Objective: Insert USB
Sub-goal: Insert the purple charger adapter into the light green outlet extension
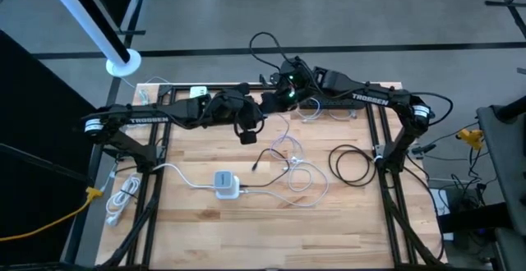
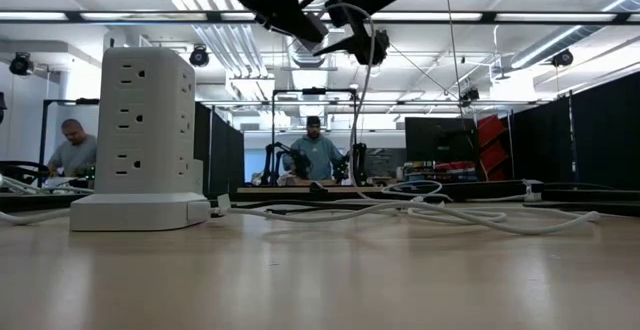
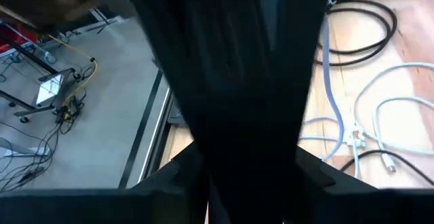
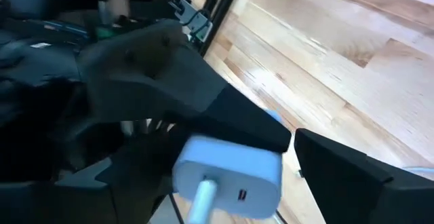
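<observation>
A white USB charger block (image 4: 230, 173) hangs high over the far middle of the table. A white cable (image 4: 202, 200) is plugged into its front, beside a free port (image 4: 241, 195). My left gripper (image 1: 246, 128) is shut on it. My right gripper (image 1: 277, 98) is open; its fingers (image 4: 349, 176) stand on either side of the block with gaps, touching nothing. The cable (image 2: 358, 100) hangs from the grippers down to the tabletop. A white power tower (image 1: 226, 185) stands upright on its base near the table's middle, seen close in the low view (image 2: 145, 130). My left gripper has one dark finger (image 4: 224, 119) lying on the charger block's upper face (image 4: 234, 153). The block hides the other finger. The charger is lifted clear of the table, its port face turned toward my right wrist camera. The cable hangs slack below it.
Loose white cables (image 1: 300, 176) loop right of the tower, and a black cable coil (image 1: 353, 164) lies at the right. Another white cord (image 1: 123, 197) lies off the left rail. People (image 2: 315, 155) stand in the room beyond the table. The near half of the tabletop (image 1: 271, 238) is bare wood.
</observation>
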`<state>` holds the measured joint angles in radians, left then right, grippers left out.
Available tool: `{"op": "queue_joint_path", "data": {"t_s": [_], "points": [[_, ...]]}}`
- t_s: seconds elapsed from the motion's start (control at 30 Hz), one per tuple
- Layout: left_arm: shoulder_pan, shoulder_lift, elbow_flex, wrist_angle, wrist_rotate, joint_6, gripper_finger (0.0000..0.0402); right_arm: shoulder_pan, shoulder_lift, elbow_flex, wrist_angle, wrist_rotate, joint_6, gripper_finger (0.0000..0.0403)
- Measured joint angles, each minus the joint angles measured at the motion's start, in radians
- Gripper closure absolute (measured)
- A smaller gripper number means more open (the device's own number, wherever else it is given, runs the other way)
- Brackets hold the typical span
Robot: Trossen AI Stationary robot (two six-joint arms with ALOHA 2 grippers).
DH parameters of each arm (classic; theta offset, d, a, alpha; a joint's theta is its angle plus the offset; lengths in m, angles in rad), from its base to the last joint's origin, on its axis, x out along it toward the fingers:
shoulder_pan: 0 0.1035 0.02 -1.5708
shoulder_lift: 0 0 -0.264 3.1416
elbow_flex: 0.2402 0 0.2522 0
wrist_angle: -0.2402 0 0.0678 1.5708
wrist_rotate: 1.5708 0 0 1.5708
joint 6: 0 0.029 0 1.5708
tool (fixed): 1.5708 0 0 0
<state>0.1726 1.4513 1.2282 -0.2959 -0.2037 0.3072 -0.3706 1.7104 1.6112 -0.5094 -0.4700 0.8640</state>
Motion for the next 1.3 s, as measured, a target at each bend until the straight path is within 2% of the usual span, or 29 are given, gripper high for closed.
{"op": "queue_joint_path", "data": {"t_s": [0.27, 0.43, 0.77, 1.0, 1.2, 1.3], "points": [[0.000, 0.000, 0.000, -0.002, -0.033, -0.058, 0.0284, 0.000, 0.008, 0.000, -0.003, 0.005, 0.000, 0.0136], [0.000, 0.000, -0.001, -0.011, -0.039, -0.057, 0.0284, 0.000, 0.008, 0.001, -0.003, 0.030, 0.012, 0.0214], [0.000, -0.021, -0.001, -0.013, -0.039, -0.022, 0.0284, -0.003, 0.006, 0.002, 0.011, -0.010, -0.015, 0.0210], [-0.002, -0.065, -0.001, -0.071, -0.033, -0.003, 0.0284, -0.012, 0.005, 0.003, 0.050, -0.024, -0.007, 0.0210], [-0.001, -0.086, 0.000, -0.097, 0.036, 0.000, 0.0284, -0.016, 0.001, 0.003, 0.050, -0.045, -0.001, 0.0210], [0.000, -0.093, 0.000, -0.131, 0.056, -0.004, 0.0253, -0.017, -0.002, 0.000, 0.042, -0.044, -0.001, 0.0210]]}}
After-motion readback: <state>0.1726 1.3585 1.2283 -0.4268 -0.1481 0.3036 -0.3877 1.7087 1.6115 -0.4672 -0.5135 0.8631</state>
